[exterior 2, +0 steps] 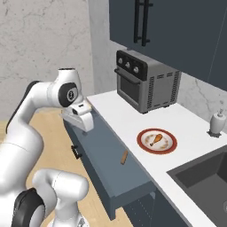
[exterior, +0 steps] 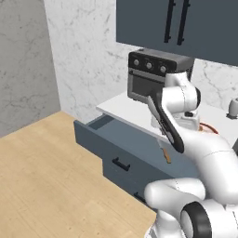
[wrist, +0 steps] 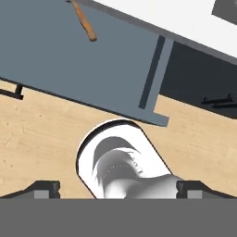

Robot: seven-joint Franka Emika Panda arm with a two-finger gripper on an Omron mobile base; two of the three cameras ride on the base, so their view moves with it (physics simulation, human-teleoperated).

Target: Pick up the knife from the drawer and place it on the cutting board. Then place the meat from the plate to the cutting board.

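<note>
Nearest, at the gripper (wrist: 118, 189): fingertips (wrist: 44, 189) spread wide apart, clamped on nothing, aimed down at the light wood floor (wrist: 41, 134). From the right base view, held at the gripper (exterior 2: 83, 125) up over the far left end of the drawer (exterior 2: 111, 177), touching nothing.

Beyond that, pulled well out from under the counter: the drawer (exterior: 125, 142), dark blue-grey, with a short black bar handle (exterior: 121, 164) on its front. Inside, on the drawer floor, towards the counter side: the knife (exterior 2: 124, 156), lying flat and alone, well apart from the gripper. Of the knife (exterior: 166, 155), a slim brown handle plain to see; blade too thin to make out. Through the hand camera, knife (wrist: 85, 23) at the top, drawer (wrist: 92, 60) slanting across.

Farther on, upon the white counter (exterior 2: 115, 111): the plate (exterior 2: 170, 146), white with a red-orange rim, carrying the meat (exterior 2: 155, 139), an orange-brown drumstick-shaped piece at its middle.

Behind the plate, against the marble wall: a grey toaster oven (exterior 2: 146, 80). To the right, a dark sink (exterior 2: 199, 177) and a soap dispenser (exterior 2: 217, 122). Topmost, dark upper cabinets (exterior 2: 177, 31).
</note>
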